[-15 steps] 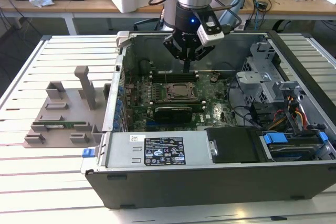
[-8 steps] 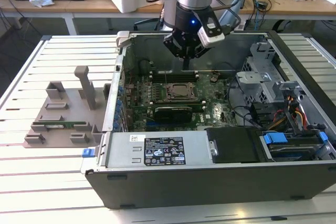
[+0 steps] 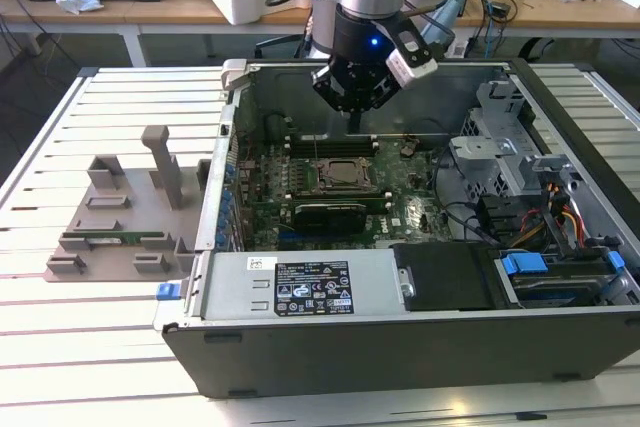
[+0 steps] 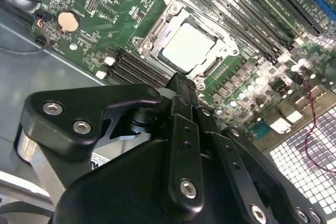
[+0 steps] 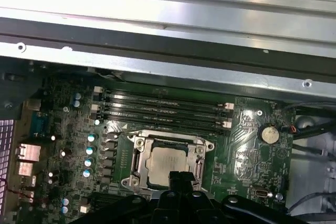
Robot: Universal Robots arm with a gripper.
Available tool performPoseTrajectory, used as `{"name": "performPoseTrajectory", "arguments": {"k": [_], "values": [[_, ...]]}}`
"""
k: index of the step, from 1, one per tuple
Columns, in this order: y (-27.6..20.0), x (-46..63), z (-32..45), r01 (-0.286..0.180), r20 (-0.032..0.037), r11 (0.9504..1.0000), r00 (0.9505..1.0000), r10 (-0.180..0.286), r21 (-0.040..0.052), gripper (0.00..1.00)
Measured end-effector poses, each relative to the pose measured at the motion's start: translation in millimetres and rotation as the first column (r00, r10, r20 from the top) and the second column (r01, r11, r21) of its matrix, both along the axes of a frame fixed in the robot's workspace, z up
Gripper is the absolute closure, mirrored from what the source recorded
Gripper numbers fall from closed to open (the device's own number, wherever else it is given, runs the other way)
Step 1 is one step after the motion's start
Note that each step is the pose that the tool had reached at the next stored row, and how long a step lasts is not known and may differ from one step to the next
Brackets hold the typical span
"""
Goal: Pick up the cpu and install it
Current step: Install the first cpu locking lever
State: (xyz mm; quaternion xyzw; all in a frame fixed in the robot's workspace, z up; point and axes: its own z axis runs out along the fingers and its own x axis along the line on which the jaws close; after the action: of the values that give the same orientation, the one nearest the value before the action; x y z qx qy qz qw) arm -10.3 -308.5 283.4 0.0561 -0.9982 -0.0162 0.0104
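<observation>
The cpu point(image 4: 186, 48) is a flat silver square lying in its metal-framed socket on the green motherboard point(image 3: 400, 187) inside the open computer case. It also shows in the first wrist view as cpu point(image 5: 167, 165) and in the exterior view as cpu point(image 3: 346, 175). My gripper point(image 3: 357, 119) hangs above the board, just over the socket's far edge by the memory slots. Its black fingers point(image 4: 181, 90) are pressed together with nothing between them, and the gripper point(image 5: 181, 179) tip overlaps the cpu's near edge in the first wrist view.
The case walls point(image 3: 235, 147) ring the board. A black card point(image 3: 330, 212) lies in front of the socket, and a power supply point(image 3: 300, 287) sits nearer. Drive cage and cables point(image 3: 540, 197) fill the exterior view's right. A grey fixture point(image 3: 120, 217) stands on the slatted table.
</observation>
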Motion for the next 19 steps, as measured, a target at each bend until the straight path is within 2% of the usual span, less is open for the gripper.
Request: {"name": "performPoseTrajectory", "arguments": {"k": [1, 2, 4, 16, 19], "values": [[0.0, -0.2, 0.0, 0.0, 0.0, 1.0, 1.0, 0.0, 0.0, 0.89], [0.0, -6.3, -0.1, 0.0, 0.0001, 1.0, 1.0, 0.0, 0.0001, 0.89], [0.0, -11.5, 0.0, 0.0, 0.0001, 1.0, 1.0, 0.0, 0.0, 0.89], [0.0, -28.1, 0.0, 0.0, 0.0, 1.0, 1.0, 0.0, 0.0, 0.89], [0.1, -36.4, -0.2, 0.0, 0.0001, 1.0, 1.0, 0.0, 0.0, 0.89]]}}
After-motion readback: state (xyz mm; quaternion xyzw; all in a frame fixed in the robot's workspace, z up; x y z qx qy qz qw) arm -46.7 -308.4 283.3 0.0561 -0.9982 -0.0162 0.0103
